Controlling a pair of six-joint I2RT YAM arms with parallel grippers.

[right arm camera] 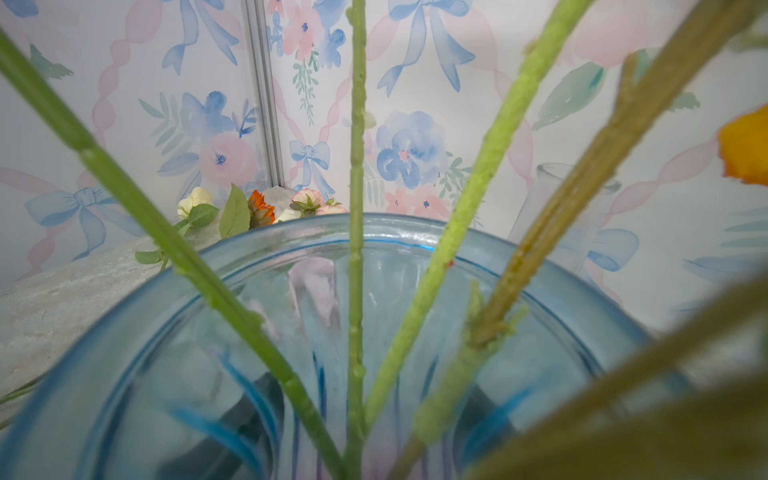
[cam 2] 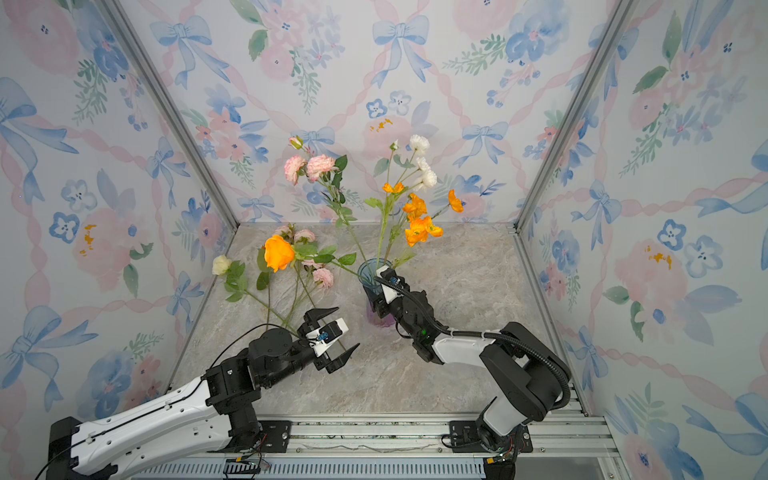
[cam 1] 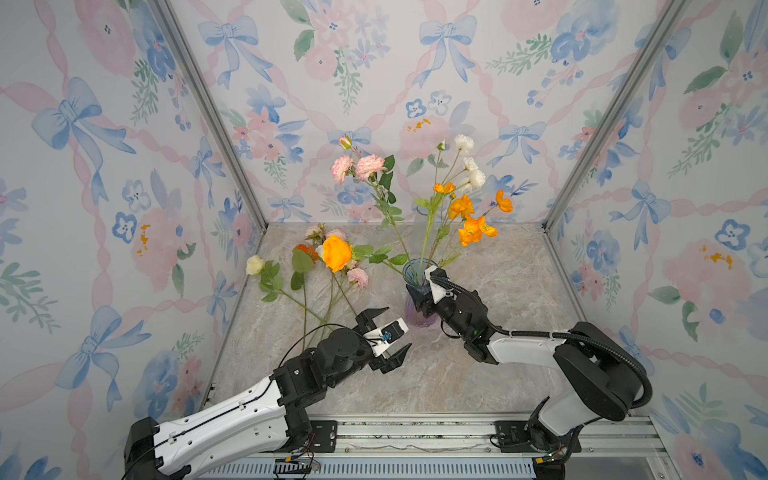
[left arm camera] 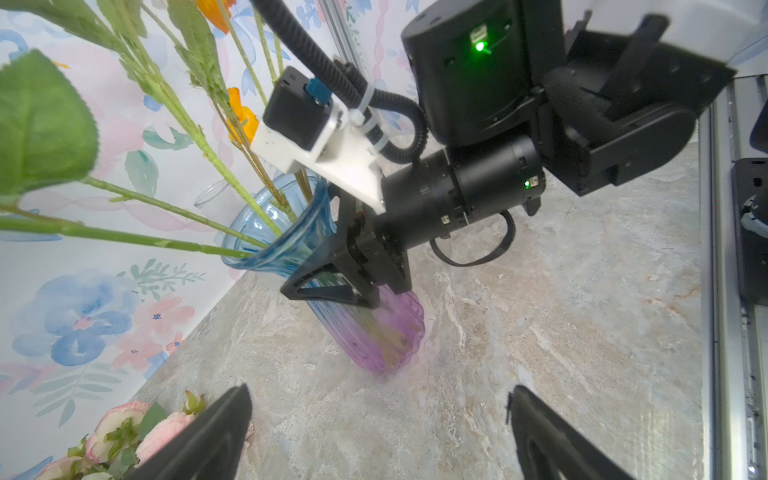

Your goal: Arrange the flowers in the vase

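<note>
A ribbed glass vase (cam 1: 420,321), blue at the rim and purple at the base, stands mid-table. My right gripper (cam 1: 422,297) is shut on its neck, one finger (left arm camera: 328,286) on each side; both show through the glass (right arm camera: 291,232) in the right wrist view. Pink carnations (cam 1: 361,166), white blooms (cam 1: 471,170), orange poppies (cam 1: 469,226) and a left-leaning orange rose (cam 1: 336,252) have stems in the vase. A cream rose (cam 1: 254,264), an orange sunflower (cam 1: 306,251) and pink blooms (cam 1: 357,276) lie on the table to the left. My left gripper (cam 1: 398,327) hangs open and empty by their stem ends.
A clear glass tube (right arm camera: 557,199) stands behind the vase near the back wall. Wallpapered walls with metal corner posts (cam 1: 216,124) close in the marble table (cam 1: 498,374). A metal rail (cam 1: 415,432) runs along the front edge.
</note>
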